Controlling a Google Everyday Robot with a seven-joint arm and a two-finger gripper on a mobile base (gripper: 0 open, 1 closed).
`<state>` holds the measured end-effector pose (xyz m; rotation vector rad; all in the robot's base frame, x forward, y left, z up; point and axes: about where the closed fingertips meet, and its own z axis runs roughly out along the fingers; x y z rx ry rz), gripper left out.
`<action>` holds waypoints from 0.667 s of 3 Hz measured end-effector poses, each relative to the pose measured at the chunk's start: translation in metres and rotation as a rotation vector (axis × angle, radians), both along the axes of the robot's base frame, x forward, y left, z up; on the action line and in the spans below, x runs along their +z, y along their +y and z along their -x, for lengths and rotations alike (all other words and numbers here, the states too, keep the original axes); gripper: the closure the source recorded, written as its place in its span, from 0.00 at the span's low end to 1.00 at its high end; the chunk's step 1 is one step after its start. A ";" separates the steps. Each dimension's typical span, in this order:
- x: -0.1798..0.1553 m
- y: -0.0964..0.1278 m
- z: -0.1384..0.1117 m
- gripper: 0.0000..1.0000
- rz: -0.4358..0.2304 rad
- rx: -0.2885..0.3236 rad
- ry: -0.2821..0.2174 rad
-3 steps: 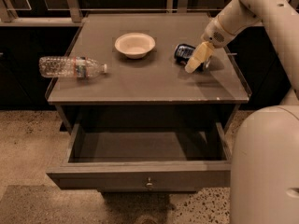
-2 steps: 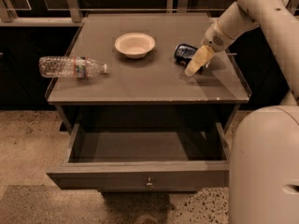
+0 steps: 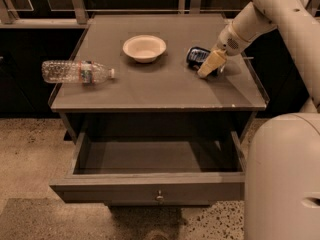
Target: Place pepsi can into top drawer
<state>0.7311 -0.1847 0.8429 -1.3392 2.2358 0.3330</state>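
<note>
Partly, gripper covers pepsi can at its right end.

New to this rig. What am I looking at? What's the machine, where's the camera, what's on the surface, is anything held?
It is a mobile robot with one arm. The pale bulk at lower right is its body. There is one camera view, looking down from the front; its mount is not on record. On the cabinet top are a water bottle lying on its side at the left edge, a bowl, and the pepsi can. The end effector is down at the can's right side. Whether it grips the can cannot be told. The top drawer is pulled open below.
</note>
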 end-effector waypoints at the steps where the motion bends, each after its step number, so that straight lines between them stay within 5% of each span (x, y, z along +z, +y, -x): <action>1: 0.000 0.000 0.000 0.65 0.000 0.000 0.000; 2: 0.000 0.000 0.000 0.87 0.000 0.000 0.000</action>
